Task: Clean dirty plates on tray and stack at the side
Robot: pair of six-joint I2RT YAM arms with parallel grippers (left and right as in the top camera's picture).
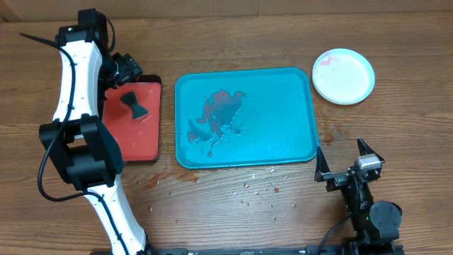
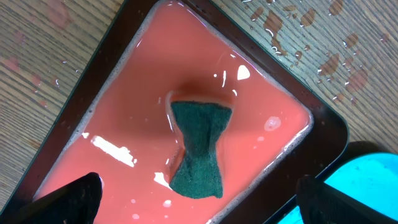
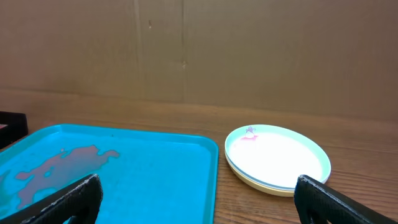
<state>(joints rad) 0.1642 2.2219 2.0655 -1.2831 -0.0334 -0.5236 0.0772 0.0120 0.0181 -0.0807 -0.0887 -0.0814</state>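
Note:
The teal tray [image 1: 283, 92] lies mid-table with a red smear and water on it and no plates; it also shows in the right wrist view [image 3: 155, 180]. The plates [image 1: 344, 76] sit stacked to the tray's right, light-blue rimmed one on top with a small red smear; the stack shows in the right wrist view [image 3: 277, 157]. My left gripper [image 2: 196, 199] is open above the red tray [image 2: 118, 118], just short of a dark green sponge [image 2: 200, 149]. My right gripper [image 3: 196, 196] is open and empty near the table's front edge [image 1: 347, 159].
The red tray [image 1: 134, 134] with dark rim lies left of the teal tray, holding pinkish water and the sponge [image 1: 132, 104]. Water drops and crumbs [image 1: 255, 190] lie on the wood in front of the teal tray. A cardboard wall stands behind the table.

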